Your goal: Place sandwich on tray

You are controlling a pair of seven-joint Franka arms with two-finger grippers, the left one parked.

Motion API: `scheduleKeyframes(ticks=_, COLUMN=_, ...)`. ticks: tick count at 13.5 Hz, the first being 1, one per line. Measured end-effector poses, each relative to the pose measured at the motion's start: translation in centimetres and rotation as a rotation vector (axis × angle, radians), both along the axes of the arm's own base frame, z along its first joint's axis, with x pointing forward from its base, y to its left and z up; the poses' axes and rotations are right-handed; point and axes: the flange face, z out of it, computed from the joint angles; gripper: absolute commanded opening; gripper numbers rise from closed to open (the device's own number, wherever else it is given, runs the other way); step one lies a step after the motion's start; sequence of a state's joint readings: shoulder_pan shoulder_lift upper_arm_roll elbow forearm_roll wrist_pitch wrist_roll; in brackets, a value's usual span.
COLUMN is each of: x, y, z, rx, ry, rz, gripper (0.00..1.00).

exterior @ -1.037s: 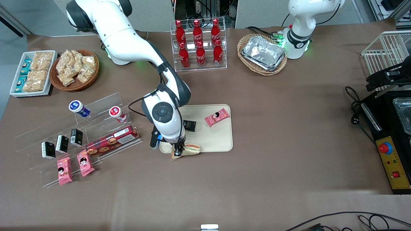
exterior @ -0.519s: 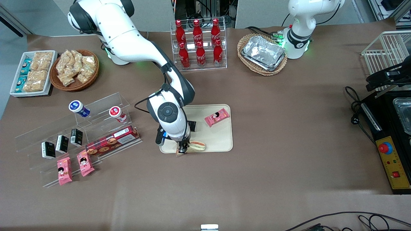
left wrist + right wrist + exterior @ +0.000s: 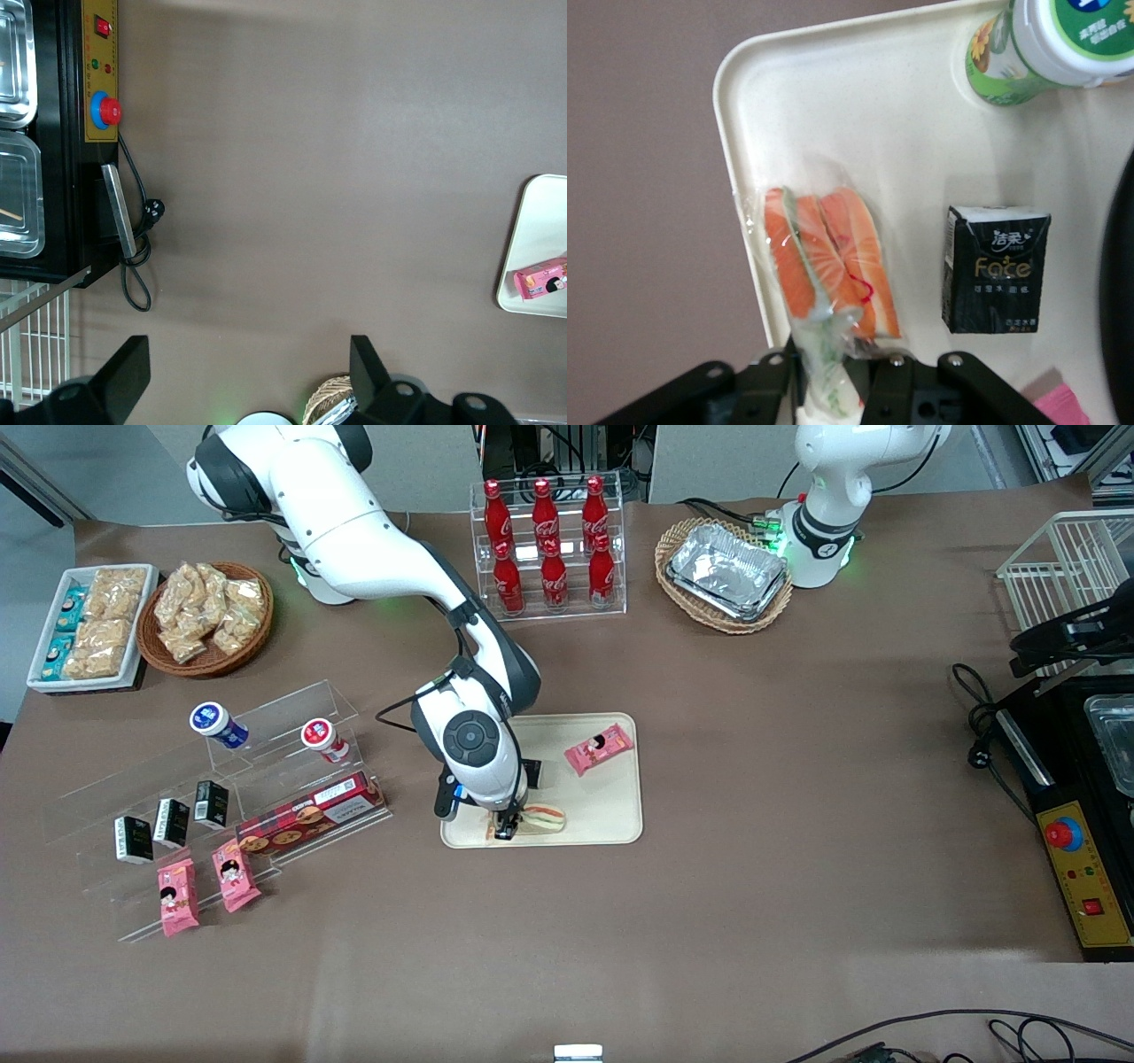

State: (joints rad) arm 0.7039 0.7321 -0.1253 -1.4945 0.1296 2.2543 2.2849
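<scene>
The sandwich (image 3: 542, 819), a wedge in clear wrap with orange and green filling, lies over the cream tray (image 3: 611, 808), just inside the tray edge nearest the front camera. My right gripper (image 3: 507, 831) is shut on the wrap at one end of the sandwich. In the right wrist view the gripper (image 3: 833, 376) pinches the wrap, and the sandwich (image 3: 828, 266) sits inside a rounded corner of the tray (image 3: 833, 124). I cannot tell whether it rests on the tray or hangs just above it.
On the tray are a pink snack packet (image 3: 600, 748), a black carton (image 3: 997, 270) and a green-and-white bottle (image 3: 1045, 44). A clear stepped stand with snacks (image 3: 213, 797) is beside the tray toward the working arm's end. Cola bottles (image 3: 549, 549) stand farther from the camera.
My gripper has carried the sandwich from the tray's near edge, partly over the table, farther from the camera and onto the tray.
</scene>
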Motion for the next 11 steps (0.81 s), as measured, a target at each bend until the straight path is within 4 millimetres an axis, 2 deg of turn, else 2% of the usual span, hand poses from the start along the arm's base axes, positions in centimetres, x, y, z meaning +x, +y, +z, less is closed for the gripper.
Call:
scheduleKeyframes(ticks=4, x=-0.1, y=0.3, z=0.4, rx=-0.005, ry=-0.009, rz=0.012, gripper=1.00)
scheduleKeyframes(ticks=6, x=0.3, y=0.5, z=2.5, rx=0.007, ry=-0.032, rz=0.015, gripper=1.00)
scheduleKeyframes(ticks=8, x=1.2, y=-0.5, z=7.8, rx=0.033, ry=-0.063, rz=0.011, gripper=1.00)
scheduleKeyframes(ticks=10, x=1.7, y=-2.0, z=14.8, rx=0.078, ry=-0.120, rz=0.034, gripper=1.00)
scheduleKeyframes(ticks=11, x=1.7, y=-2.8, z=17.7, rx=0.091, ry=-0.140, rz=0.061, gripper=1.00)
